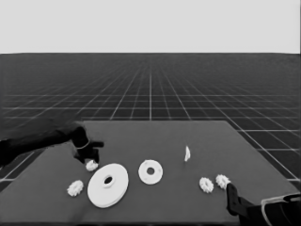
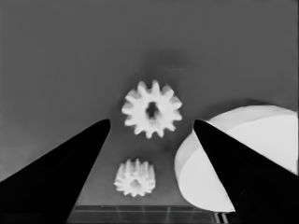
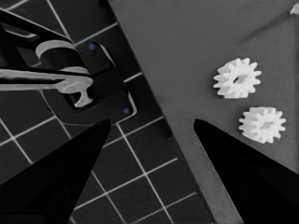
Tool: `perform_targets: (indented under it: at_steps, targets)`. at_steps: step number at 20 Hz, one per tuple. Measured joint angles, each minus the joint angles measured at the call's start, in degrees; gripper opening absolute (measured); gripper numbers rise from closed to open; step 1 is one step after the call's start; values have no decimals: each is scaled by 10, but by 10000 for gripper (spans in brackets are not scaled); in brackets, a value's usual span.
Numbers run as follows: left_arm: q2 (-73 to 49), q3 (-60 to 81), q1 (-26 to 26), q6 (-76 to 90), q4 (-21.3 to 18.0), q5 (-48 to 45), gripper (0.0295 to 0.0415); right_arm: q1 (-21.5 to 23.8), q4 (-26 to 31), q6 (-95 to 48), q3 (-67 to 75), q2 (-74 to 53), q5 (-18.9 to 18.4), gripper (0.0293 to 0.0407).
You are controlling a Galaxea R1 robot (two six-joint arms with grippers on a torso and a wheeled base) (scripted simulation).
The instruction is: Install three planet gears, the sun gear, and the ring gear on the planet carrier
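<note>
My left gripper (image 1: 88, 154) hangs open over the table's left part, with a planet gear (image 1: 91, 165) lying on the table right under its fingers. In the left wrist view this gear (image 2: 152, 115) lies flat just past the gripper's (image 2: 152, 122) spread tips, not held. A second gear (image 1: 75, 188) (image 2: 135, 177) lies nearer the front edge. The ring gear, the larger round part (image 1: 108, 184) (image 2: 261, 149), lies just right of them. The planet carrier, the smaller round part (image 1: 150, 172), lies bare at mid-table. My right gripper (image 1: 231, 198) (image 3: 152, 122) waits open at the front right corner.
Two more gears (image 1: 206, 184) (image 1: 222, 180) lie near the right gripper, seen large in the right wrist view (image 3: 237, 78) (image 3: 262, 124). A thin white piece (image 1: 187, 153) lies right of centre. Dark machinery (image 3: 70, 79) shows past the table's edge.
</note>
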Motion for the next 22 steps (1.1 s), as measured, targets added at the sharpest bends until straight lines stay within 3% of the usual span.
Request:
perform_targets:
  at_steps: [3, 8, 10, 18, 20, 22]
  targets:
    - [18, -36, 30, 12, 14, -25, 385, 0, 0, 0, 0, 0, 0, 385]
    - [22, -45, 36, 15, 17, -31, 385, 0, 0, 0, 0, 0, 0, 385]
    - [22, -46, 36, 15, 17, -31, 314, 0, 0, 0, 0, 0, 0, 385]
    - [22, -46, 36, 15, 17, -31, 312, 0, 0, 0, 0, 0, 0, 385]
    - [-11, 23, -30, -9, -22, 27, 313, 0, 0, 0, 0, 0, 0, 385]
    - [-17, 34, -59, -12, -40, 46, 313, 0, 0, 0, 0, 0, 0, 385]
